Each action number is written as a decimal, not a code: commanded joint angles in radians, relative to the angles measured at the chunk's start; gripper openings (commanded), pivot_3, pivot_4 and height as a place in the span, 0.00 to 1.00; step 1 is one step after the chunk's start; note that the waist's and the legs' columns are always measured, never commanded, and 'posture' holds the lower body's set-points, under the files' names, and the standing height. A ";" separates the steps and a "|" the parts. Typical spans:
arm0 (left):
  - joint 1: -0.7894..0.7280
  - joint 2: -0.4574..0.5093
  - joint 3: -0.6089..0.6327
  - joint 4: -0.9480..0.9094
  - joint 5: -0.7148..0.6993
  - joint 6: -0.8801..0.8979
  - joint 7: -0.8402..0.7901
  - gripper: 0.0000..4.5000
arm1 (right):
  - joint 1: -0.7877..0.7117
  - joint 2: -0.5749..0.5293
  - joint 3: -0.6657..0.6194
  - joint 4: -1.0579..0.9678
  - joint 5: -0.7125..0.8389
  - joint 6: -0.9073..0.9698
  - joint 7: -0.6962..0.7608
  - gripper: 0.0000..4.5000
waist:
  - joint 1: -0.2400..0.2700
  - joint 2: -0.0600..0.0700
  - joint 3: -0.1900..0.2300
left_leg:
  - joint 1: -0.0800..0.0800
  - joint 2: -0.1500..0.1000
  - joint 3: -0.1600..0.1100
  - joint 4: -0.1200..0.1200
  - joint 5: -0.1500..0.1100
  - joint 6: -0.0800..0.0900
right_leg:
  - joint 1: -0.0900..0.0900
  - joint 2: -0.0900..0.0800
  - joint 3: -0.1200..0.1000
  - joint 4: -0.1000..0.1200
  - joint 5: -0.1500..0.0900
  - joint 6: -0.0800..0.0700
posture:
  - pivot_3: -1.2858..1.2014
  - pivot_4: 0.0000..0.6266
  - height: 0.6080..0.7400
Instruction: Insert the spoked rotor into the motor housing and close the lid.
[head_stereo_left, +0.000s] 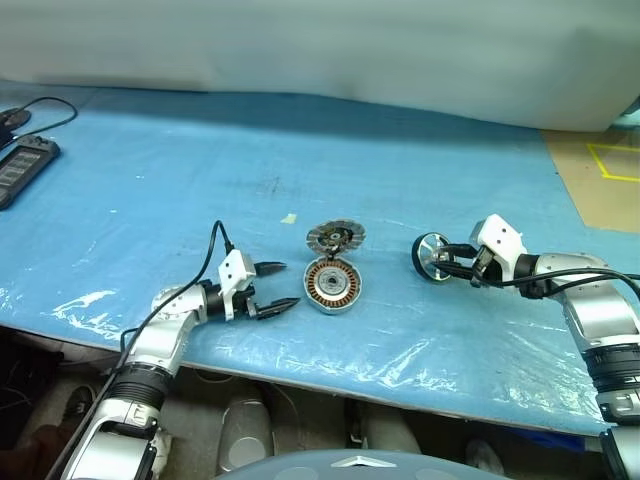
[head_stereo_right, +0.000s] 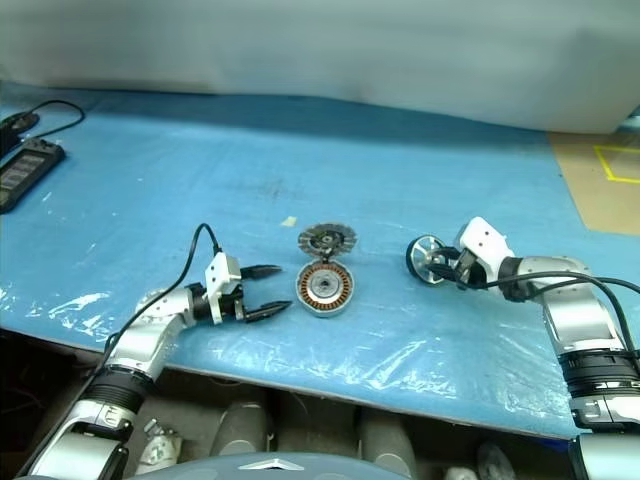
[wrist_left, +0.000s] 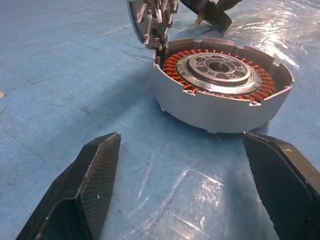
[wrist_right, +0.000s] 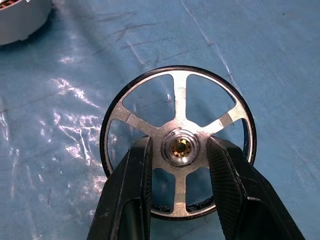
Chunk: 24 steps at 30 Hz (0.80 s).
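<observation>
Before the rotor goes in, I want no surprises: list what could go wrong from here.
1. The right gripper pinches the spoked rotor only at its hub, fingers through the spokes; it may slip or tilt when carried.
2. The open lid stands over the motor housing; the rotor could bump it on the way in.
3. The left gripper is open and apart from the housing, so the housing may slide on the blue sheet.

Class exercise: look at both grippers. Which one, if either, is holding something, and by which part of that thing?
The right gripper has the spoked rotor between its fingers, which sit on either side of the central hub. The left gripper is open and holds nothing.
</observation>
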 joint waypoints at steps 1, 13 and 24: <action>-0.007 -0.004 0.005 0.000 -0.011 -0.020 -0.005 0.91 | 0.001 0.008 0.007 0.016 -0.011 -0.013 -0.008 0.32 | 0.000 0.000 0.000 | 0.000 0.000 0.000 0.000 0.000 0.000 | 0.000 0.000 0.000 0.000 0.000 0.000 | 0.52 0.24 1.00; -0.015 -0.010 0.001 0.010 -0.009 -0.021 -0.014 0.91 | 0.021 -0.011 -0.086 -0.143 0.189 0.084 0.105 0.30 | 0.003 0.001 0.001 | -0.003 0.000 0.000 0.000 0.000 0.000 | -0.003 0.000 0.000 0.000 0.000 0.000 | 0.52 0.24 1.00; -0.038 -0.030 -0.014 0.037 -0.007 -0.020 -0.039 0.91 | 0.063 -0.027 -0.069 -0.329 0.262 0.112 0.151 0.27 | 0.009 0.001 0.001 | -0.004 0.000 0.000 0.000 0.000 0.000 | -0.004 0.000 0.000 0.000 0.000 0.000 | 0.52 0.24 1.00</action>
